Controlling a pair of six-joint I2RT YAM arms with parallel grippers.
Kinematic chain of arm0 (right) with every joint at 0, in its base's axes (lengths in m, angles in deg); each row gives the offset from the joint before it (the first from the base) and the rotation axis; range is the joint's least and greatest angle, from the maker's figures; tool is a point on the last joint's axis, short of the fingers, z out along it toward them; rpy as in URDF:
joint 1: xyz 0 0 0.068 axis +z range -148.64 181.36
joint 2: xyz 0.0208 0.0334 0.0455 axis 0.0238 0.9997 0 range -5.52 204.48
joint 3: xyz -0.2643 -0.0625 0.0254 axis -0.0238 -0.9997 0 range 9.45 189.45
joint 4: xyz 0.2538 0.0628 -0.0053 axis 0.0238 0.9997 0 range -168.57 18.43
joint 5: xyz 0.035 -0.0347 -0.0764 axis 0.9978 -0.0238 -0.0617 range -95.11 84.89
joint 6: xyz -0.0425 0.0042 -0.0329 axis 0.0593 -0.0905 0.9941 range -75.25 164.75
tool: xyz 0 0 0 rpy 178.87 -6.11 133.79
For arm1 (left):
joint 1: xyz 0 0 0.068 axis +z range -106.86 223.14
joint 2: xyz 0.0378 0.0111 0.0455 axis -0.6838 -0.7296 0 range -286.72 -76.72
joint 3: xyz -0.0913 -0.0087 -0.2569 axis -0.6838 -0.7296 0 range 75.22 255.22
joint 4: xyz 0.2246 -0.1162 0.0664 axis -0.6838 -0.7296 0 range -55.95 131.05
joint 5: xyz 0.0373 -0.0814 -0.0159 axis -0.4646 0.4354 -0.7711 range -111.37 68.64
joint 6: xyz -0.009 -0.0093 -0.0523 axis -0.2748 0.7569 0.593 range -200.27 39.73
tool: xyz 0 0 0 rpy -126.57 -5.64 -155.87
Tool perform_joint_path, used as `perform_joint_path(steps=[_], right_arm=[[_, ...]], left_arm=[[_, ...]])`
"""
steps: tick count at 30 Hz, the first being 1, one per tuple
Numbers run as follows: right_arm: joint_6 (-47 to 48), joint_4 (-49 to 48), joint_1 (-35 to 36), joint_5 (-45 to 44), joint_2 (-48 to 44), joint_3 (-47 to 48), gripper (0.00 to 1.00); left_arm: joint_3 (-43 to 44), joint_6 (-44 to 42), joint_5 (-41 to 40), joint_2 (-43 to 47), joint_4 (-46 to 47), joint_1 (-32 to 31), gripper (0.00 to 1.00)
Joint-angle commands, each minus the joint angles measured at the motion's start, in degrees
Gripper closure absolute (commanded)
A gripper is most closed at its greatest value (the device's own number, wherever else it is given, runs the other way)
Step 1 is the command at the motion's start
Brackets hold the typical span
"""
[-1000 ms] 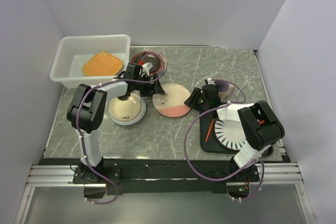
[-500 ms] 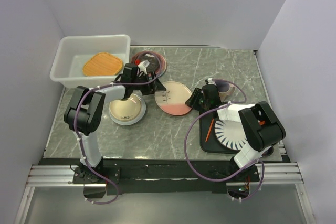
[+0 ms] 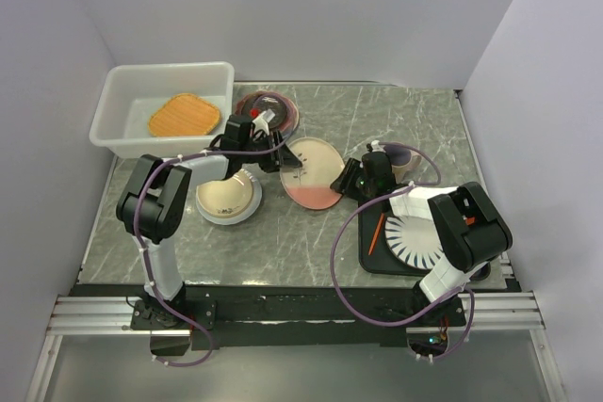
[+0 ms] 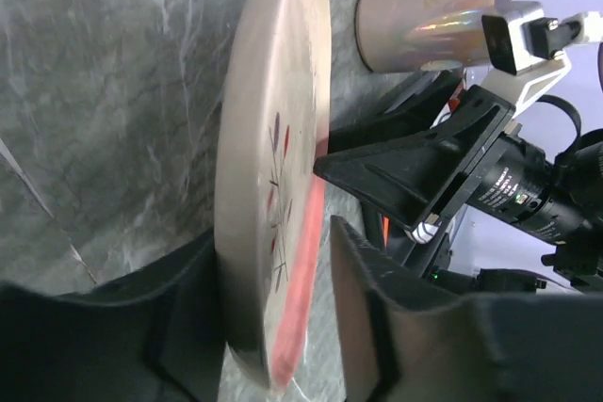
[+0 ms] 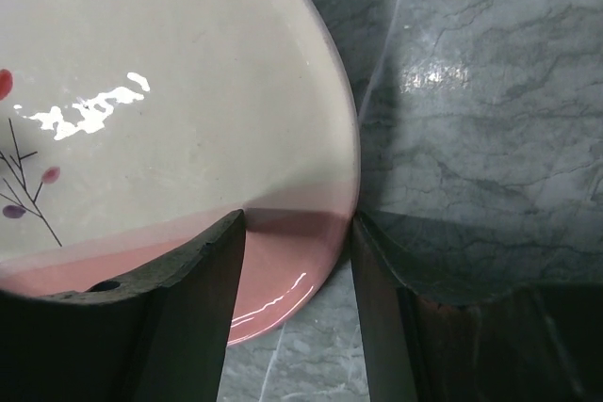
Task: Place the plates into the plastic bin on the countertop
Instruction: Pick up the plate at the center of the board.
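Observation:
The pink plate (image 3: 314, 173) stands tilted on the countertop (image 3: 377, 120), its left edge raised. My left gripper (image 3: 276, 157) is open around that raised edge. In the left wrist view the plate (image 4: 273, 91) rests against one finger and a narrow gap shows at the other finger (image 4: 377, 327). My right gripper (image 3: 350, 179) is open at the plate's right edge (image 5: 170, 72), one finger over the plate and one finger (image 5: 396, 308) outside it. The orange plate (image 3: 184, 115) lies in the plastic bin (image 3: 118, 96). A dark brown pink-rimmed plate (image 3: 273, 103) and a tan-gold plate (image 3: 226, 197) on a white one lie nearby.
A black tray (image 3: 372, 256) at the front right holds the white plate with dark stripes (image 3: 415, 237) and an orange stick (image 3: 376, 233). A pale mug (image 3: 403, 159) stands just behind my right gripper, also in the left wrist view (image 4: 433, 11). Walls close three sides.
The left gripper drew back to the left, then came forward around the pink plate's left edge. The plate now stands more tilted. The right arm has barely moved.

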Motion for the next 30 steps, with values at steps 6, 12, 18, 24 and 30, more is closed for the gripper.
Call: perform_joint_path(steps=[6,12,18,24,30], right_arm=[[-1.3,-3.8,1.8,4.2,-2.2,0.7,0.45],[-1.0,-3.1,1.9,3.5,-3.3,0.8,0.44],[-0.8,-3.0,1.9,3.5,-3.7,0.6,0.42],[-0.7,-2.6,2.0,3.5,-4.5,0.7,0.39],[-0.3,-4.1,2.1,4.8,-6.2,-0.2,0.29]], left_arm=[[2.4,-2.1,2.3,-0.3,-3.3,-2.0,0.99],[2.1,-2.4,1.2,-0.1,-3.8,-2.0,0.99],[2.4,-2.8,0.5,0.2,-4.7,-2.0,0.99],[3.0,-3.4,-0.6,0.5,-6.3,-2.0,0.99],[6.0,-5.5,-3.2,1.3,-10.3,-1.9,0.99]])
